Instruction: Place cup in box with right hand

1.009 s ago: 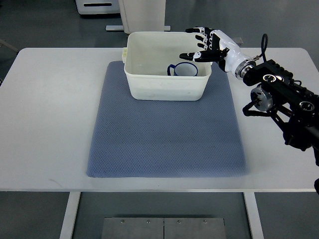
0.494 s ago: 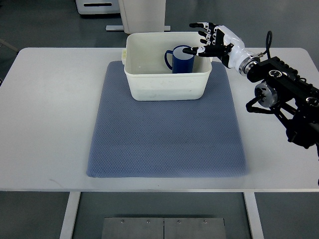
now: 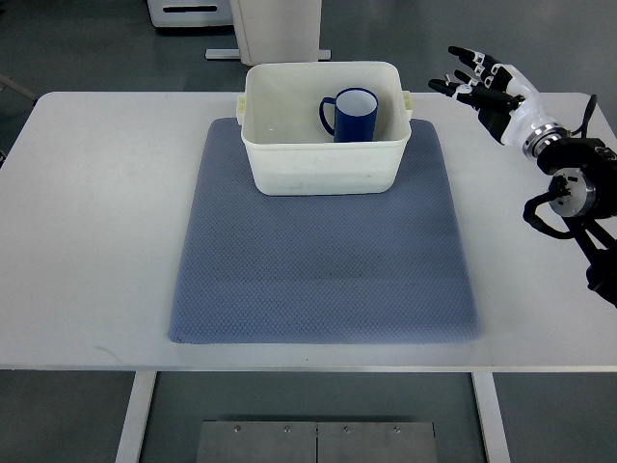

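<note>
cup (image 3: 354, 114) stands upright inside the white box (image 3: 323, 164), handle to the left, on the blue mat (image 3: 323, 270). right hand (image 3: 487, 85) hangs off past the box's right side over the desk (image 3: 96, 212), fingers spread, holding nothing.

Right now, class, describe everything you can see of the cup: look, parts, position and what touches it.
The cup is dark blue outside, white inside, with a looped handle pointing to the picture's left. It looks like enamel or glazed ware. It stands upright with its mouth open upward, inside the white box, toward the back right. Nothing grips it; the right hand is open and well clear.
</note>
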Robot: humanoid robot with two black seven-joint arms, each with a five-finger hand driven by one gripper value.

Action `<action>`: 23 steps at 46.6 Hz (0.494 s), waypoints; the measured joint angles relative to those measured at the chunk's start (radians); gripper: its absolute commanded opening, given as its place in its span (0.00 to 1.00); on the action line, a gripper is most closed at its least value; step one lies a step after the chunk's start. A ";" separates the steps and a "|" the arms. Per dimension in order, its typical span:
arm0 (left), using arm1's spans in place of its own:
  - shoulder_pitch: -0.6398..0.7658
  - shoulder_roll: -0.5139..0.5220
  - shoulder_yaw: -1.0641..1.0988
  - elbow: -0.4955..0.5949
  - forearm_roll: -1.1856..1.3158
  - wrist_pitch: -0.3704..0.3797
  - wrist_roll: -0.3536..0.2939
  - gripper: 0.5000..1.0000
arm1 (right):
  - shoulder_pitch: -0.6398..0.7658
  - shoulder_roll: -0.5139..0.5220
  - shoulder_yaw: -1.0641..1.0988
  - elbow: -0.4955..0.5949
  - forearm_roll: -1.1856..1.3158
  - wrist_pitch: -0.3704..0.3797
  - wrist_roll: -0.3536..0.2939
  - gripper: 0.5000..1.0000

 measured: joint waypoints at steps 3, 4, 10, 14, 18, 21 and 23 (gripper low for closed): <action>0.000 0.000 0.000 0.000 0.000 0.000 0.000 1.00 | -0.028 0.006 0.051 0.000 0.001 0.000 -0.018 1.00; 0.000 0.000 0.000 0.000 0.000 0.000 0.000 1.00 | -0.036 0.007 0.068 0.000 0.001 0.000 -0.022 1.00; 0.000 0.000 0.000 0.000 0.000 0.000 0.000 1.00 | -0.086 0.031 0.137 0.000 0.014 0.000 -0.029 1.00; 0.000 0.000 0.000 0.000 0.000 0.000 0.000 1.00 | -0.104 0.043 0.152 0.001 0.016 -0.004 -0.022 1.00; 0.000 0.000 0.000 0.000 0.000 0.000 0.000 1.00 | -0.112 0.050 0.154 -0.001 0.016 -0.005 -0.020 1.00; 0.000 0.000 0.000 0.000 0.000 0.000 0.000 1.00 | -0.127 0.058 0.154 -0.002 0.016 -0.005 -0.020 1.00; 0.000 0.000 0.000 0.000 0.000 0.000 0.000 1.00 | -0.133 0.063 0.154 -0.002 0.016 -0.005 -0.020 1.00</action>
